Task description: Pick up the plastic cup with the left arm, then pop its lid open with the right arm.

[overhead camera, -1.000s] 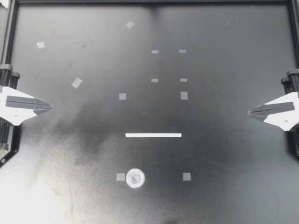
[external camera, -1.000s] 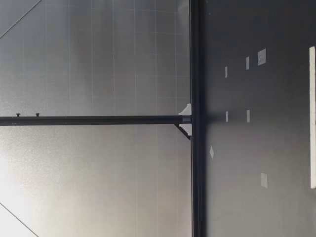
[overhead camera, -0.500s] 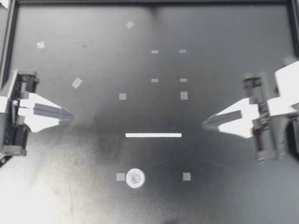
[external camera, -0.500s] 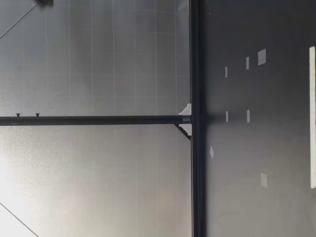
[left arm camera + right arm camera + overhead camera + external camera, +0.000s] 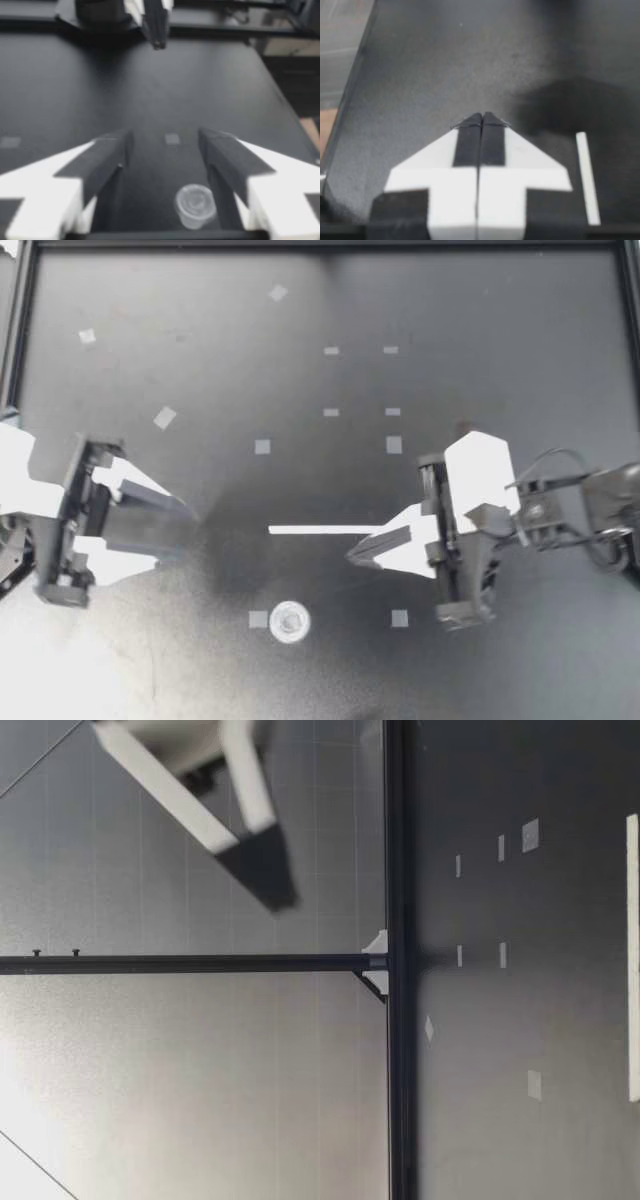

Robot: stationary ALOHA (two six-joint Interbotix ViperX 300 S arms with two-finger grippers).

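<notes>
Left gripper [image 5: 183, 532]: fingers wide, empty, pointed toward cup [image 5: 290, 621]; the spread looks ample for it. Right gripper [image 5: 355, 553]: fingers pressed together, empty, tip beside strip [image 5: 310, 530].

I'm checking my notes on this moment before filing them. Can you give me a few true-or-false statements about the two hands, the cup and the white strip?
1. The left hand is open. True.
2. The right hand is open. False: its fingers are pressed together.
3. The small clear cup stands on the table, touched by neither hand. True.
4. The right hand grips the white strip. False: the strip lies flat on the table, and that hand is shut on nothing.
</notes>
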